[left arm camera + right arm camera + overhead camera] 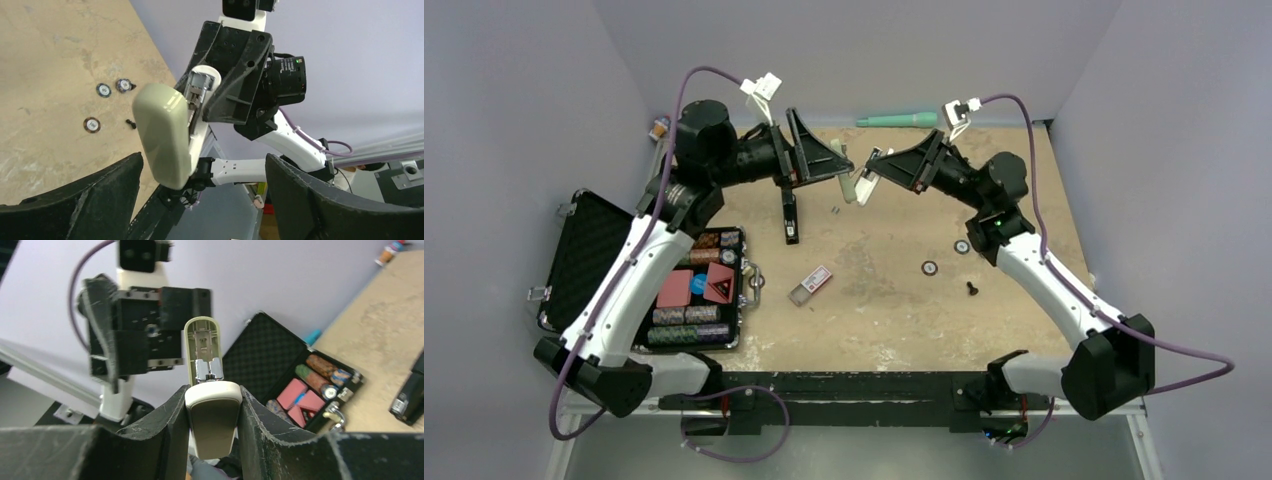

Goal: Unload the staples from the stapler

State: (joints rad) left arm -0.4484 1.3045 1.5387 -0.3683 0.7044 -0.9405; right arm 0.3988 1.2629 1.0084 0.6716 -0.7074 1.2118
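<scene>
The slim black stapler (pixel 790 215) lies on the tan table below my left gripper, and shows again at the right edge of the right wrist view (pixel 409 395). Tiny grey staples (pixel 835 209) lie on the table just right of it. My right gripper (pixel 871 180) (pixel 212 390) is raised and shut on a pale sage-green hinged piece (pixel 852 187) (pixel 212 412) with chrome metal inside. My left gripper (pixel 839 165) (pixel 202 160) faces it, open wide. The pale piece (pixel 162 132) hangs between the left fingers, apart from both.
An open black case (pixel 584 250) of poker chips and cards sits at the left. A small clear box with a red-and-white label (pixel 812 285) lies mid-table. Three loose chips (pixel 930 267) and a black screw (pixel 972 288) lie right. A green tube (pixel 899 119) rests by the back wall.
</scene>
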